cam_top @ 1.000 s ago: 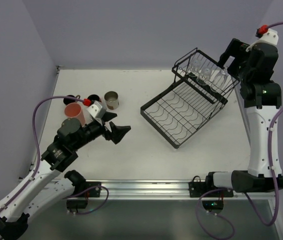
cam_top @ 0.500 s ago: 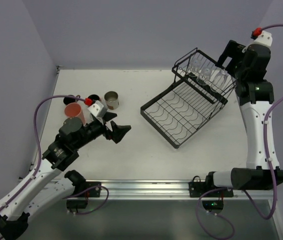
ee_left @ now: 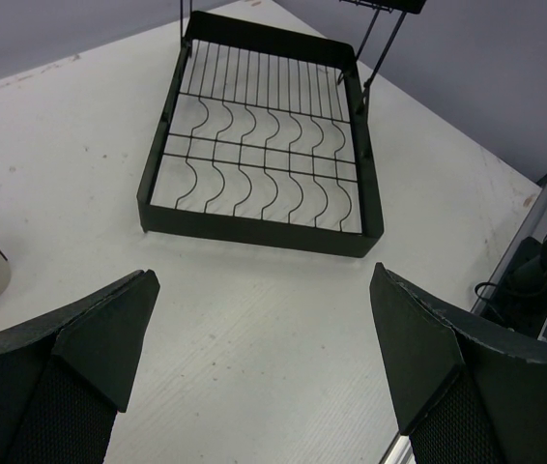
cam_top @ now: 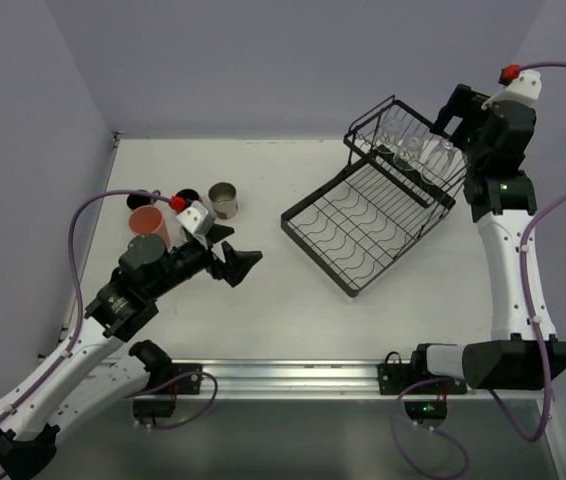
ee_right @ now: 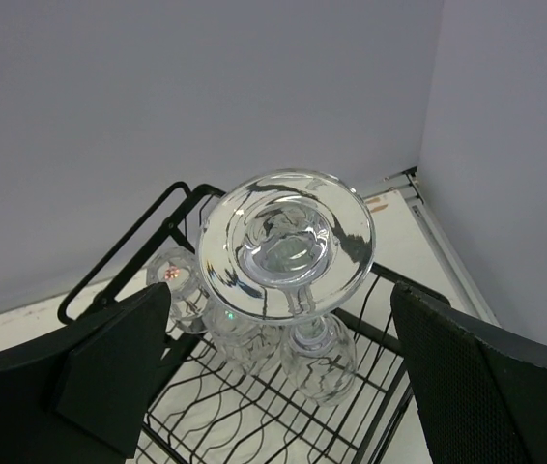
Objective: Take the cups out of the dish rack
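Left gripper (ee_left: 262, 280): jaws released, empty; dish rack (ee_left: 254, 227) just ahead of them.
Right gripper (ee_right: 281, 290): jaws released; upturned clear glass (ee_right: 285, 242) between them, apart from both.

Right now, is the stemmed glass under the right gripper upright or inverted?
Inverted: the stemmed glass shows its foot uppermost, bowl down in the dish rack.

The white table (cam_top: 263, 290) holds 1 dish rack (cam_top: 363, 235), 1 orange cup (cam_top: 148, 225) and 1 grey cup (cam_top: 224, 199).

Glossy clear glasses (ee_right: 285, 246); matt black wire dish rack (cam_top: 373, 215).
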